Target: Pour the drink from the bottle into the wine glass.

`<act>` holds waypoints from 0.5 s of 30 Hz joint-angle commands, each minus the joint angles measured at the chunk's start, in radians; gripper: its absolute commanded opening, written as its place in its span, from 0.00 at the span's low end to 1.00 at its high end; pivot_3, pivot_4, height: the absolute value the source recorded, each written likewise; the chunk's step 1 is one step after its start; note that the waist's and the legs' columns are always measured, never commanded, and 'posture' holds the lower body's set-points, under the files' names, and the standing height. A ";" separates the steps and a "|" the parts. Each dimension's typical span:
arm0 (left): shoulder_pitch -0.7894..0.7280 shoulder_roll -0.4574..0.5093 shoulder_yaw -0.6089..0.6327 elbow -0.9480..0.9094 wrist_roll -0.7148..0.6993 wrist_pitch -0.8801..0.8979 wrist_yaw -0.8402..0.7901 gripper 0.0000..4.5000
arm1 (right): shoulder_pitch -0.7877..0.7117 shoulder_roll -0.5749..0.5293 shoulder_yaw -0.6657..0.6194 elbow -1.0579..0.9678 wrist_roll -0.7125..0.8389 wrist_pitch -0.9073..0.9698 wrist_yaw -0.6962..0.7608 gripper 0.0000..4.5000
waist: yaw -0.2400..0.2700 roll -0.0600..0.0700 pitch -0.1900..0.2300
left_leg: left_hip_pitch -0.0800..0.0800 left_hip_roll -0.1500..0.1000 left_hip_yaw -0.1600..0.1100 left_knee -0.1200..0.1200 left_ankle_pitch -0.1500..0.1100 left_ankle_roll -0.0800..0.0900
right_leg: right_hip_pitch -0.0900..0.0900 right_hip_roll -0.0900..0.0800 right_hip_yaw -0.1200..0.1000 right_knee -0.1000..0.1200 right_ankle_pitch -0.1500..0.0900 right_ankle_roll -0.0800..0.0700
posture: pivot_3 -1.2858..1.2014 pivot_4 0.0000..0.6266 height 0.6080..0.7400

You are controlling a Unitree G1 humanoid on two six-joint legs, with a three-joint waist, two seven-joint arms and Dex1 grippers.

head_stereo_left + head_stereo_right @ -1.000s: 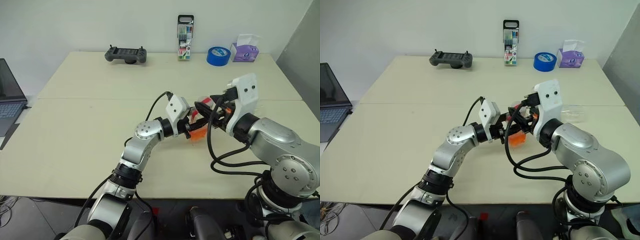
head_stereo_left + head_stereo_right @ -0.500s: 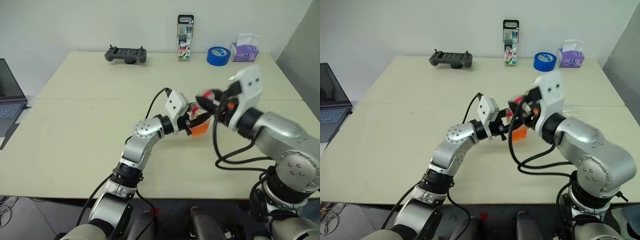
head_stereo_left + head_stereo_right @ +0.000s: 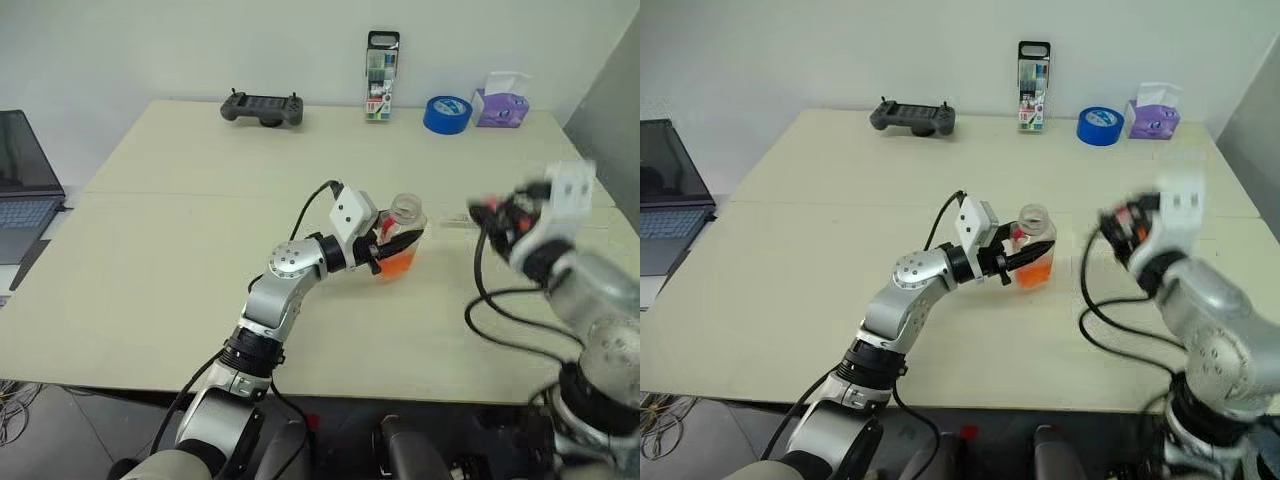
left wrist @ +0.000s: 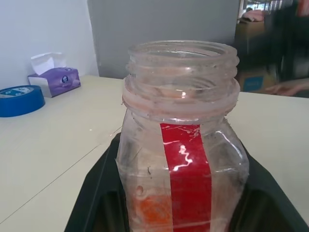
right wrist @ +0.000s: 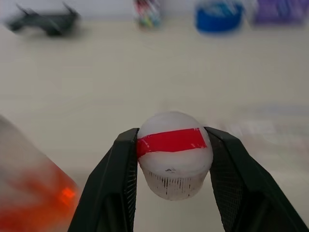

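Two end effectors each held part of the bottle. The left end effector (image 3: 385,250) was clamped on the bottle (image 3: 402,235), which stood upright and uncapped over the middle of the table (image 3: 180,260), with the orange-red drink (image 3: 398,262) low inside it. The right end effector (image 5: 171,164) gripped the white cap (image 5: 174,153) with its red stripe between both fingers, well apart from the bottle, toward the table's right side. A tape roll (image 3: 446,113) and tissue box (image 3: 502,100) sat at the far edge.
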 commanded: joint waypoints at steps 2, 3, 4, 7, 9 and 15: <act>-0.039 -0.006 0.014 -0.013 0.001 -0.027 0.007 0.40 | 0.130 0.044 0.036 0.081 -0.047 -0.230 0.028 0.55 | -0.015 0.001 0.000 | 0.001 0.001 0.001 0.000 0.000 0.000 | 0.000 0.001 0.002 0.001 0.000 0.001 | 0.52 0.24 1.00; -0.042 -0.004 0.018 -0.009 0.004 -0.030 0.008 0.40 | 0.147 0.052 0.040 0.108 -0.058 -0.261 0.025 0.60 | -0.017 0.001 0.000 | 0.002 0.002 0.000 0.000 0.000 0.000 | 0.000 0.001 0.002 0.001 -0.001 0.001 | 0.52 0.24 1.00; -0.045 -0.001 0.021 -0.005 0.006 -0.033 0.008 0.40 | 0.155 0.057 0.042 0.126 -0.064 -0.285 0.021 0.68 | -0.017 0.001 0.000 | 0.003 0.002 0.001 0.001 0.000 0.000 | 0.000 0.002 0.002 0.001 -0.002 0.003 | 0.52 0.24 1.00; -0.054 0.009 0.036 0.008 0.010 -0.039 0.014 0.40 | 0.164 0.046 0.062 0.155 -0.083 -0.323 0.016 0.90 | -0.017 0.001 0.000 | 0.003 0.002 0.001 0.001 0.000 0.000 | 0.001 0.003 0.001 0.001 -0.002 0.004 | 0.52 0.24 1.00; -0.061 0.019 0.044 0.028 0.017 -0.050 0.020 0.40 | 0.165 0.036 0.072 0.158 -0.075 -0.333 0.032 1.00 | -0.016 0.001 0.000 | 0.003 0.002 0.001 0.001 0.000 0.000 | 0.001 0.004 0.001 0.001 -0.002 0.004 | 0.52 0.24 1.00; -0.128 0.054 0.104 0.213 0.053 -0.135 0.078 0.40 | 0.161 -0.039 0.116 0.114 -0.078 -0.326 0.061 1.00 | -0.009 0.001 0.000 | 0.002 0.002 0.000 0.001 0.000 0.000 | 0.001 0.003 0.001 0.000 -0.002 0.003 | 0.52 0.24 1.00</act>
